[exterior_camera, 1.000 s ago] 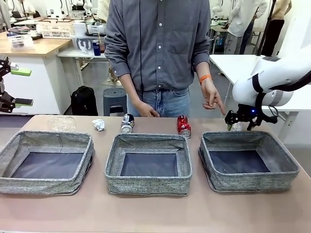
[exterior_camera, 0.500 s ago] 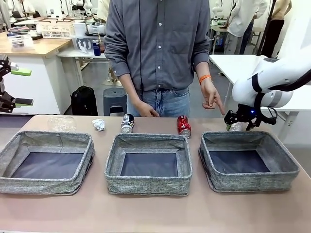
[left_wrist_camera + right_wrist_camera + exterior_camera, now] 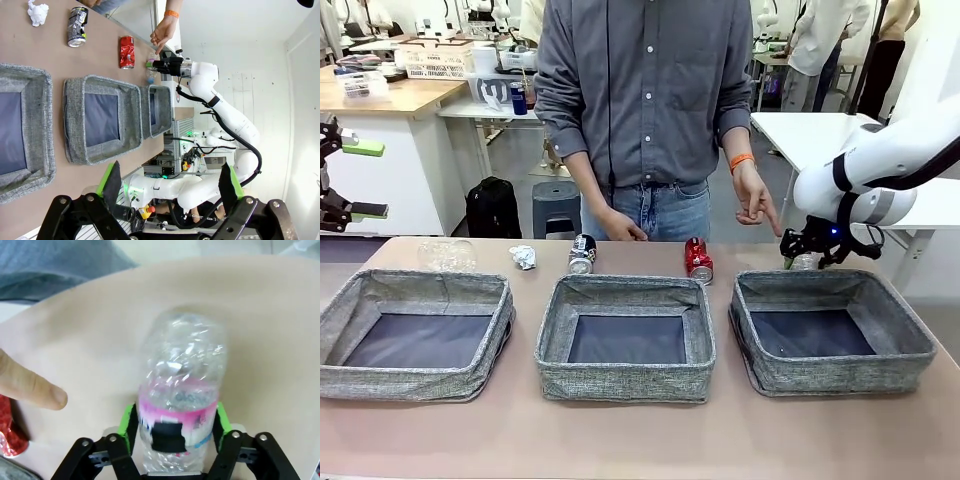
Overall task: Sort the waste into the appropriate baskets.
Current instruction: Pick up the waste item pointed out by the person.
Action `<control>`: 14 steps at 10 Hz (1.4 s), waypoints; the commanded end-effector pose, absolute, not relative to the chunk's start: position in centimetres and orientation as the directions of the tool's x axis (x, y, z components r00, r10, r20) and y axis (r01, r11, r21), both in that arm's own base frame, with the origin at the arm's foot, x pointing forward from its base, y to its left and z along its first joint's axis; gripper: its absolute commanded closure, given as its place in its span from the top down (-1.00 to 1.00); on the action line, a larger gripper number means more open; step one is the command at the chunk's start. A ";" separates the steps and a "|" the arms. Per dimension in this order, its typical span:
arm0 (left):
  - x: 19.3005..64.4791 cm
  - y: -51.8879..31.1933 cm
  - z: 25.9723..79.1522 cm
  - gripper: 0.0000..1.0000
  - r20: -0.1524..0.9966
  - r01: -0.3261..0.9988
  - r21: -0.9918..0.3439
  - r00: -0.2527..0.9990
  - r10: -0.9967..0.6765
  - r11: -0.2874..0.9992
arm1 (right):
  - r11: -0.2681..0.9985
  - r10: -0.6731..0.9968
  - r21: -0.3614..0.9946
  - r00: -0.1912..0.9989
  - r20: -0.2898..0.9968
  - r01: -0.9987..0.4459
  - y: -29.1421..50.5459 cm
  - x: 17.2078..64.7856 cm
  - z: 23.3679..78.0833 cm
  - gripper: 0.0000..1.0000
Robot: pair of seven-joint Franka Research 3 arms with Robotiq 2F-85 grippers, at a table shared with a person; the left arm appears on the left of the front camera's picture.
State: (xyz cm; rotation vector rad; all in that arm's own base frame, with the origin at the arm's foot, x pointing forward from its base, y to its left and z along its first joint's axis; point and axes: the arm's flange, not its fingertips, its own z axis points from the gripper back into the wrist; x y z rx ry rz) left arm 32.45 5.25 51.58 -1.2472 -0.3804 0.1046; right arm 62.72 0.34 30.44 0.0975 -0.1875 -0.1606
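Note:
My right gripper (image 3: 807,254) is behind the right basket (image 3: 905,330), down at the table. It is shut on a clear plastic bottle (image 3: 182,370), with the green pads pressed to its pink label. My left gripper (image 3: 360,180) hangs open and empty beyond the table's left end, its fingers (image 3: 112,177) spread wide. Along the far edge lie another clear bottle (image 3: 447,254), a white-silver wad (image 3: 523,257), a black-and-white can (image 3: 582,253) and a red can (image 3: 698,260). The left basket (image 3: 415,288) and middle basket (image 3: 625,290) hold nothing I can see.
A person stands at the far side. One hand (image 3: 758,205) points a finger (image 3: 35,390) down close to the gripped bottle, and the other hand (image 3: 620,228) rests near the black-and-white can. Bare table runs in front of the baskets.
My right gripper has closed on the pink-label bottle and shifted slightly left. The left arm and the other waste have not moved.

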 end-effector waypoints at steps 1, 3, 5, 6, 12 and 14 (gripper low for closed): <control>32.5 5.1 51.7 1.00 0.244 0.155 -0.939 0.928 0.280 0.306 | 0.984 -0.159 0.115 0.966 0.204 0.138 0.4 62.9 30.5 -1.00; 32.5 5.1 51.7 1.00 0.244 0.155 -0.939 0.928 0.280 0.306 | 0.985 -0.155 0.110 0.966 0.206 0.135 0.4 63.0 30.5 -1.00; 32.5 5.1 51.7 1.00 0.244 0.155 -0.939 0.928 0.280 0.306 | 0.985 -0.156 0.104 0.966 0.207 0.137 0.4 63.1 30.5 -1.00; 32.5 5.1 51.7 1.00 0.244 0.155 -0.939 0.928 0.280 0.306 | 0.985 -0.156 0.101 0.965 0.210 0.138 0.4 63.1 30.5 -1.00; 32.5 5.1 51.7 1.00 0.244 0.155 -0.939 0.928 0.280 0.306 | 0.995 -0.033 0.098 0.914 0.404 -0.008 -0.6 62.9 41.3 -1.00; 32.5 5.1 51.7 1.00 0.244 0.155 -0.939 0.928 0.280 0.306 | 0.998 0.005 0.061 0.955 0.296 -0.024 0.7 59.7 46.7 -1.00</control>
